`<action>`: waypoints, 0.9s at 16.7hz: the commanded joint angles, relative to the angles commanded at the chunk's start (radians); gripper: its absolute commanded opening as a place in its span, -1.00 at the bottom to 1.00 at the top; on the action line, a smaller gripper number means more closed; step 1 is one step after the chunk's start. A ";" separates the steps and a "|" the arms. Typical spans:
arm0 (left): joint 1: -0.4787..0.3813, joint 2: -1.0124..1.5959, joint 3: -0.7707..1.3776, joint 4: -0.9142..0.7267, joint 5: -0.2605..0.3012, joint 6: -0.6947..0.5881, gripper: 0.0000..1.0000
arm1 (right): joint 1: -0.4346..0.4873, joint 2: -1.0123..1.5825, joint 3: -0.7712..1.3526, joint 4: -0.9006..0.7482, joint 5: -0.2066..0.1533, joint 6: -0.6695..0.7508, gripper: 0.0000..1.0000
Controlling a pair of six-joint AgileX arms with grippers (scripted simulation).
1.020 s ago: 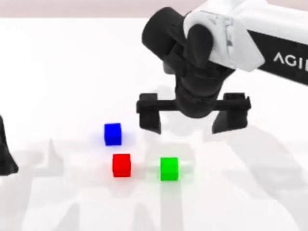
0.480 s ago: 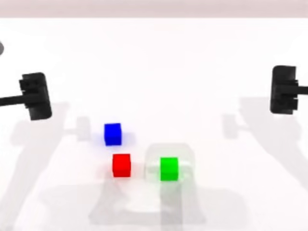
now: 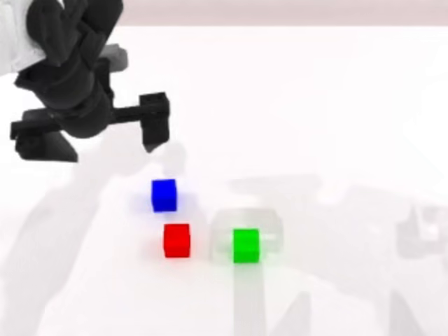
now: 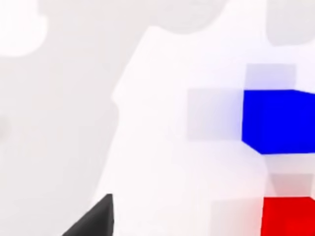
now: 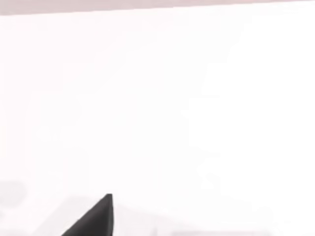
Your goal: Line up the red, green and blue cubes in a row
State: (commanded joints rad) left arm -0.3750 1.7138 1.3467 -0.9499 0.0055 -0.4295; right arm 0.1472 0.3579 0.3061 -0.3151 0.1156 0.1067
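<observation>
The blue cube (image 3: 164, 194) sits on the white table, with the red cube (image 3: 176, 240) just in front of it and slightly to its right. The green cube (image 3: 246, 246) lies to the right of the red one, level with it, a gap between them. My left gripper (image 3: 101, 148) hovers behind and to the left of the blue cube, open wide and holding nothing. The left wrist view shows the blue cube (image 4: 278, 120), the red cube (image 4: 288, 216) and one dark fingertip (image 4: 96, 219). My right gripper (image 5: 162, 231) is outside the top view; its wrist view shows one fingertip (image 5: 98, 219) over bare table.
The white table (image 3: 336, 140) stretches to a pale back edge (image 3: 280, 14). Grey arm shadows lie across its front and right parts. No other objects show.
The right arm, above the cubes a second ago, has left the top view. The left arm has swung in to the back left of the blue cube. The cubes have not moved.
</observation>
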 joint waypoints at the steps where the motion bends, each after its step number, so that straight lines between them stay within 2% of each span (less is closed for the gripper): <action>1: -0.017 0.069 0.059 -0.038 0.000 -0.018 1.00 | -0.026 -0.066 -0.061 0.051 -0.015 -0.023 1.00; 5: -0.071 0.295 0.251 -0.156 -0.002 -0.075 1.00 | -0.104 -0.260 -0.239 0.228 -0.079 -0.087 1.00; 8: -0.092 0.379 0.328 -0.200 -0.003 -0.097 1.00 | -0.134 -0.347 -0.299 0.306 -0.111 -0.105 1.00; 15: -0.091 0.388 0.335 -0.201 -0.003 -0.099 1.00 | -0.137 -0.358 -0.306 0.315 -0.116 -0.107 1.00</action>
State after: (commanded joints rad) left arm -0.4658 2.1019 1.6813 -1.1506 0.0025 -0.5285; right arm 0.0100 0.0000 0.0000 0.0000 0.0000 0.0000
